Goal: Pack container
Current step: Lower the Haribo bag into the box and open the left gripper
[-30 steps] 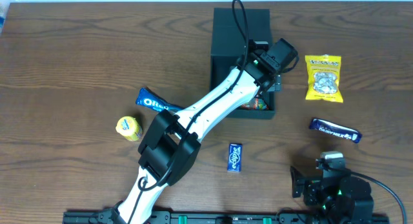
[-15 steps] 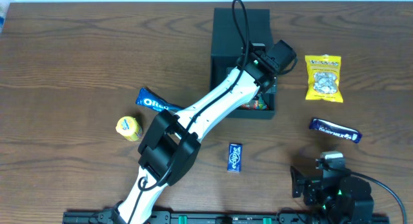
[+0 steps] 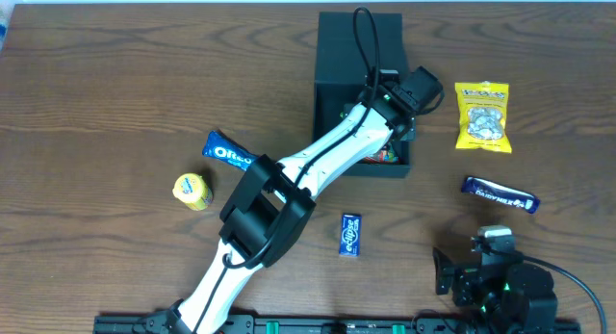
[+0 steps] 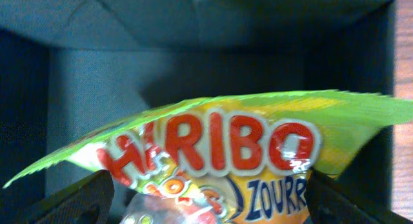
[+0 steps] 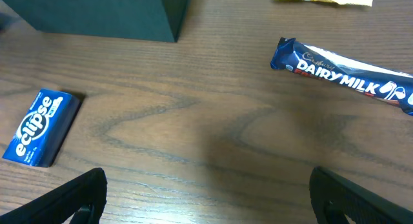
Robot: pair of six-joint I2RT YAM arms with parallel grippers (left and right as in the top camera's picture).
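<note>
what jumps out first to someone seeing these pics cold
The white left arm stretches diagonally across the wooden table to the matte dark teal-black rectangular box at the far middle. In the left wrist view a green-and-yellow Haribo sweet packet fills the frame, inside the box between the left gripper's open fingers. A blue Dairy Milk bar and a yellow snack packet lie right of the box.

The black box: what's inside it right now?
A Haribo bag lies inside the box, within the open left claw. From overhead the left arm covers most of the inside, and whatever is under the bag is hidden.
</note>
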